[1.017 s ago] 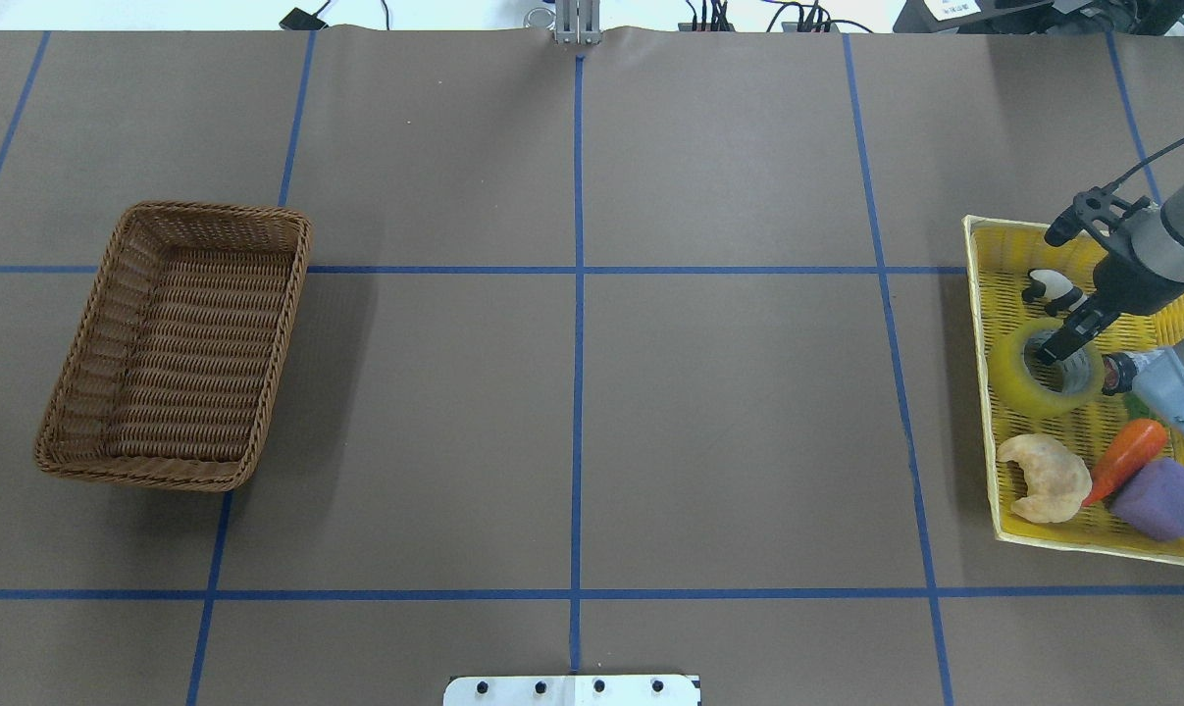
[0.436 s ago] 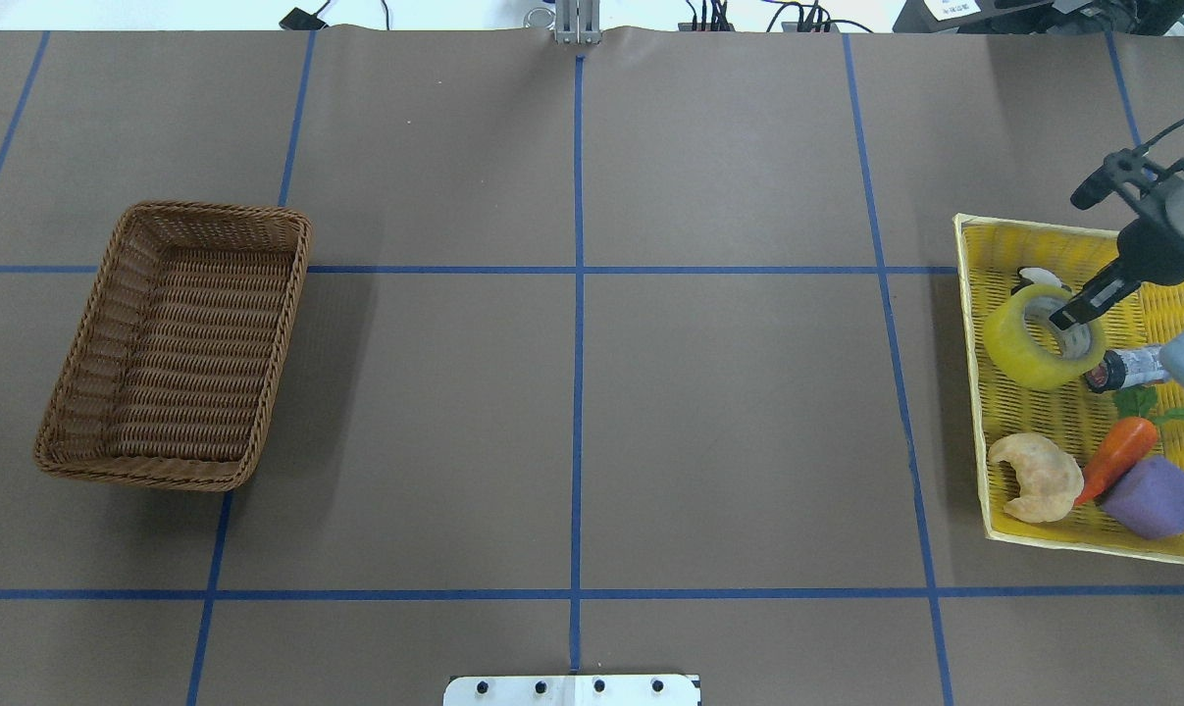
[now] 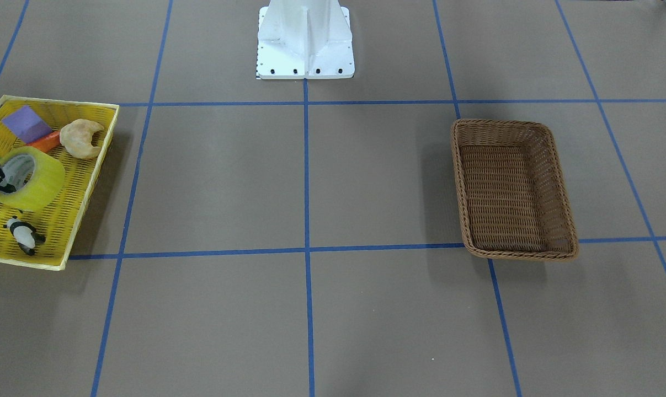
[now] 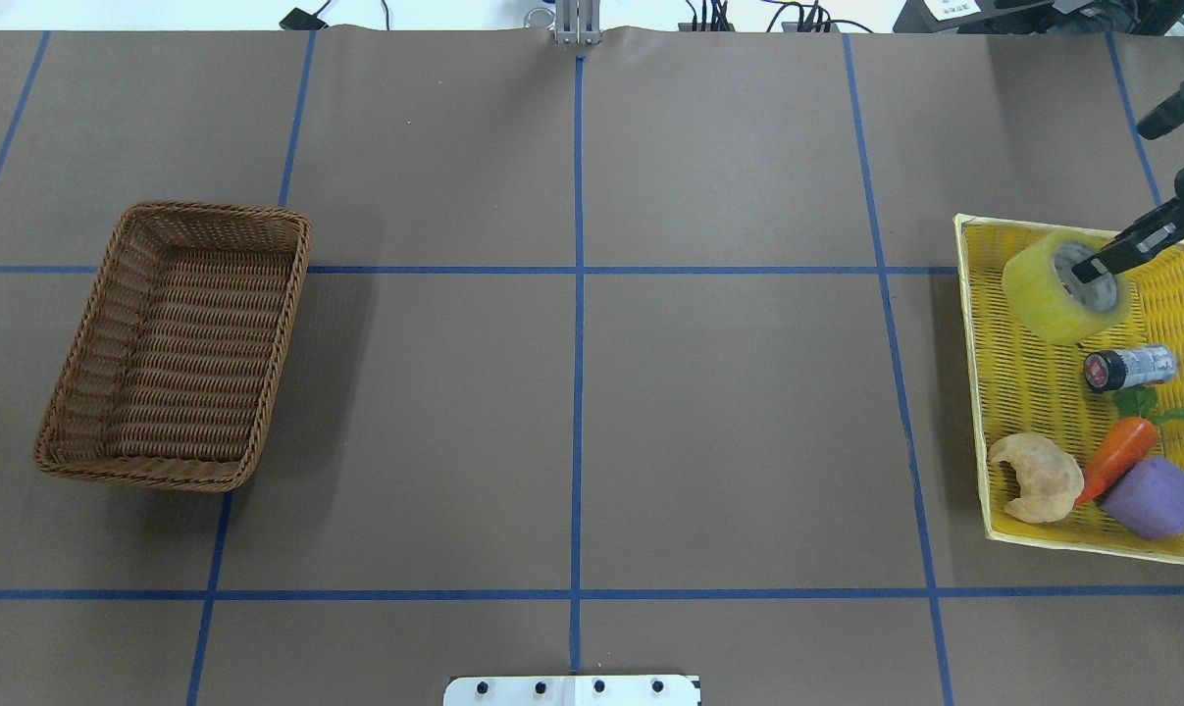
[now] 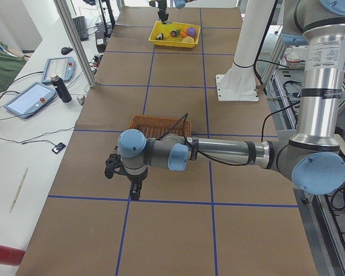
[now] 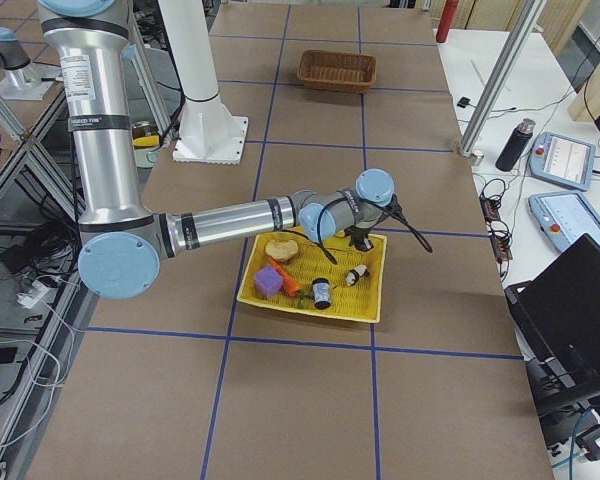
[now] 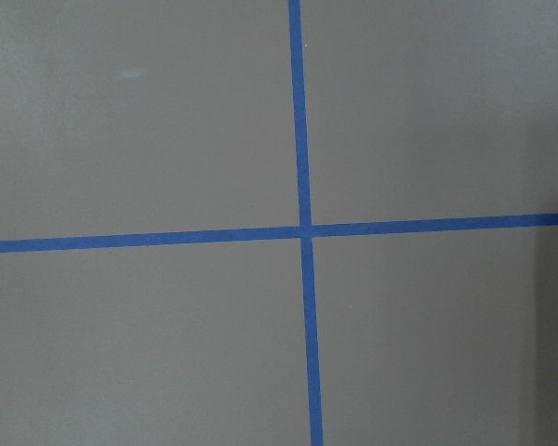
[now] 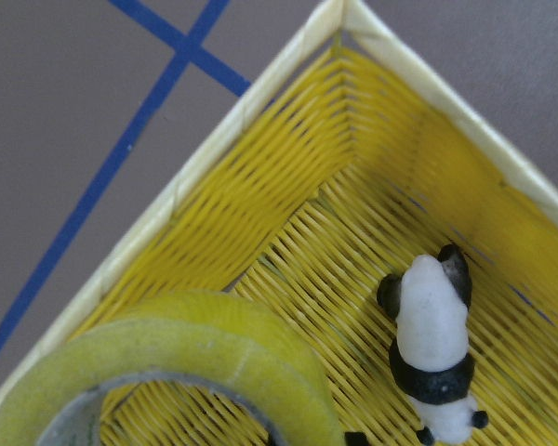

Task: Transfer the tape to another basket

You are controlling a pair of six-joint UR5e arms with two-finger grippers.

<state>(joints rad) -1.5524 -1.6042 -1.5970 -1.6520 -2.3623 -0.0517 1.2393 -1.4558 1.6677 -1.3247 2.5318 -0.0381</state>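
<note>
Gripping the tape [image 4: 1053,289] by its wall, the right gripper [image 4: 1094,267] reached in from the far right of the table [image 4: 729,412], with one dark finger showing inside the roll's pale core. The roll was tilted on the gripper and held above the floor of the yellow tray [image 4: 974,392], toward the tray's far left corner. In the right wrist view the yellow mesh showed beneath its curved edge.

A panda figure [image 3: 21,234] lay on the mesh under and just beside the roll. Nearer along the tray lay a small bottle [image 4: 1129,367] on its side, then a carrot [image 4: 1121,453] leaning against a purple block [image 4: 1153,498], and a croissant [image 4: 1038,478] at the near left corner.

The basket [image 4: 175,343] sat well apart from all this, on the left side of the table, with nothing in it and its long side running near to far at a slight angle.

The left gripper [image 5: 134,192] appeared only in the left side view. It pointed down at the table to the left of the basket, close to a crossing of the blue lines [image 4: 577,392]. Whether its fingers were apart or together could not be told. Its wrist camera saw only brown table and that crossing.
</note>
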